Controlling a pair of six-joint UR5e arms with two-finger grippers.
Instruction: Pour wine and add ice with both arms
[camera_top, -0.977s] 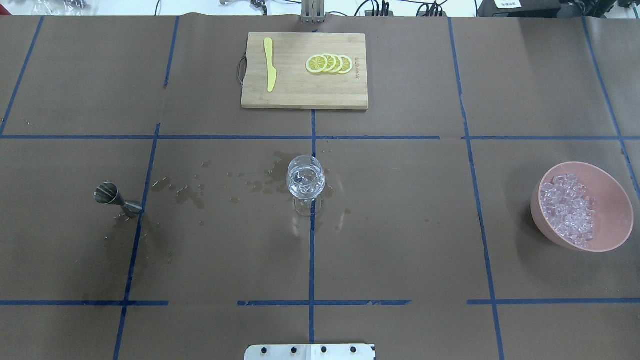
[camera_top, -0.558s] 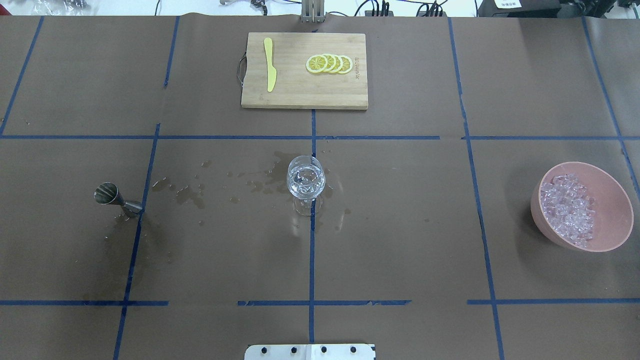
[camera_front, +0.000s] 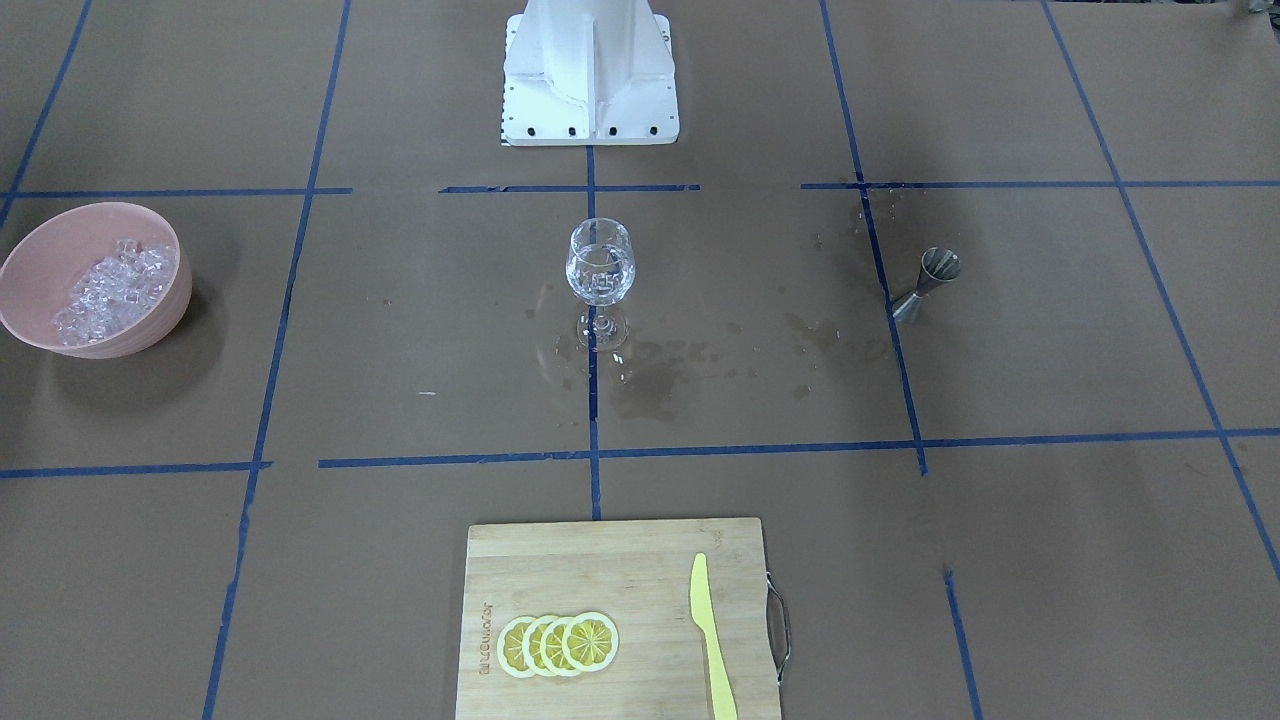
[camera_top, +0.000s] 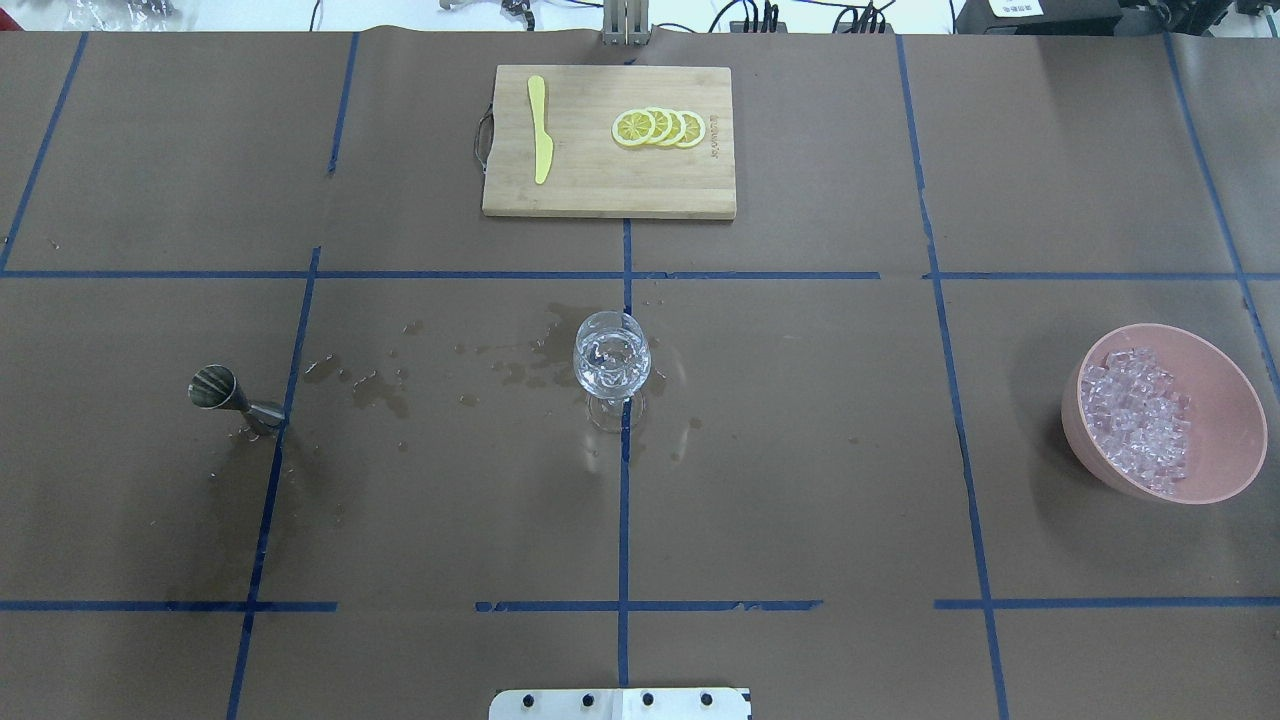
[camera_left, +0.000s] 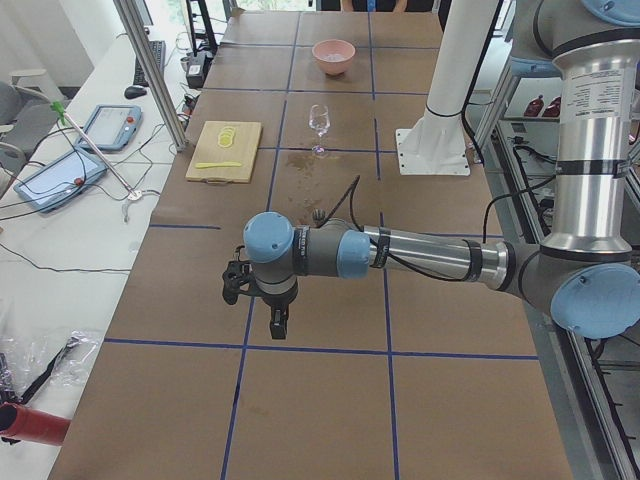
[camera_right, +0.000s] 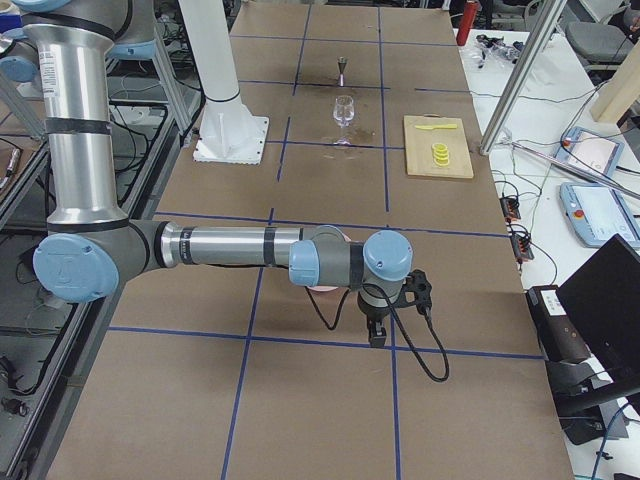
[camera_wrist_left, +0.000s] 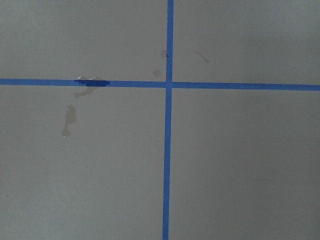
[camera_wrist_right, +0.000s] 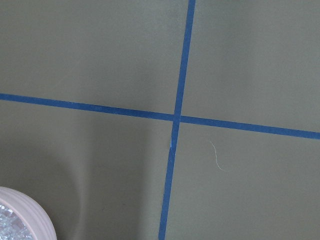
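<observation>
A stemmed glass (camera_top: 611, 365) (camera_front: 600, 265) stands at the table's middle with clear, glinting contents; wine and ice inside it cannot be told apart. A steel jigger (camera_top: 212, 388) (camera_front: 938, 265) stands upright to the left in the overhead view, its cup dark inside. Ice (camera_top: 1135, 420) fills a pink bowl (camera_top: 1230, 400) at the right. My left gripper (camera_left: 278, 320) and right gripper (camera_right: 376, 335) show only in the side views, each hanging over bare table far from the glass; whether they are open or shut I cannot tell.
A wooden cutting board (camera_top: 608, 190) with lemon slices (camera_top: 658, 128) and a yellow knife (camera_top: 540, 130) lies at the far side. Wet stains (camera_top: 380, 385) spread between jigger and glass. The white pedestal (camera_front: 590, 70) stands at the robot's edge.
</observation>
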